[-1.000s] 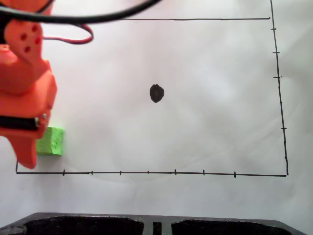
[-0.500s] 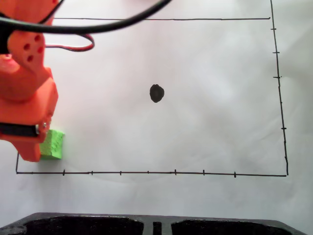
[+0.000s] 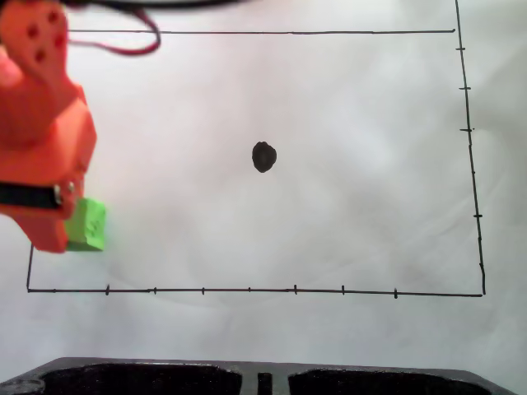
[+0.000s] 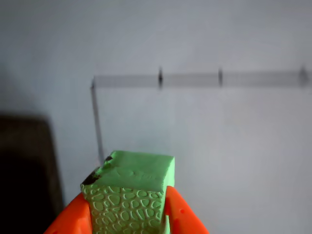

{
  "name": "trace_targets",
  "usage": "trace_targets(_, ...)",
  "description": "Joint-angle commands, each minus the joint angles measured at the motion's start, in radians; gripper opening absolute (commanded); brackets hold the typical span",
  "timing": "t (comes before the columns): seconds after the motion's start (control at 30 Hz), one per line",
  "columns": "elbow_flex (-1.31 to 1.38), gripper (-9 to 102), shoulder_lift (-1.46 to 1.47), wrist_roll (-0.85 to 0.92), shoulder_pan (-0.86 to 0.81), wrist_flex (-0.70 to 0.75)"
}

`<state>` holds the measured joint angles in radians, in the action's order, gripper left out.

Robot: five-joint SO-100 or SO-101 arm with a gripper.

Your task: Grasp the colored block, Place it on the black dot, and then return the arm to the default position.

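Observation:
The green pebbled colored block (image 3: 90,224) is at the left of the fixed view, half covered by the orange arm (image 3: 41,123). My gripper (image 3: 69,237) is shut on it. In the wrist view the colored block (image 4: 134,187) is pinched between the two orange fingers (image 4: 183,219) of the gripper (image 4: 127,217) and hangs above the white paper, near a corner of the drawn border. The black dot (image 3: 263,156) lies bare in the middle of the paper, well to the right of the block.
A thin black border line with tick marks (image 3: 247,290) frames the paper. A black moulded part (image 3: 263,378) runs along the bottom edge of the fixed view. A dark shape (image 4: 24,175) sits at the left of the wrist view.
The arm has risen, carrying the block slightly up the fixed view and off the paper. The black cable has moved out over the top edge.

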<state>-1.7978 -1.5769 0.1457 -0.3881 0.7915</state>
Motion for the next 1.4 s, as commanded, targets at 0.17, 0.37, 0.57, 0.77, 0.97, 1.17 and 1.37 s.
trace_targets(0.17,-0.046,15,-0.187,-0.126,0.115,0.153)
trace_targets(0.37,-0.101,17,-0.230,-0.236,0.229,0.215)
trace_targets(0.57,-0.143,18,-0.227,-0.310,0.318,0.249)
trace_targets(0.77,-0.181,19,-0.244,-0.342,0.394,0.245)
trace_targets(0.97,-0.284,20,-0.262,-0.351,0.453,0.206)
trace_targets(1.17,-0.330,21,-0.284,-0.359,0.489,0.186)
trace_targets(1.37,-0.350,22,-0.287,-0.359,0.480,0.173)
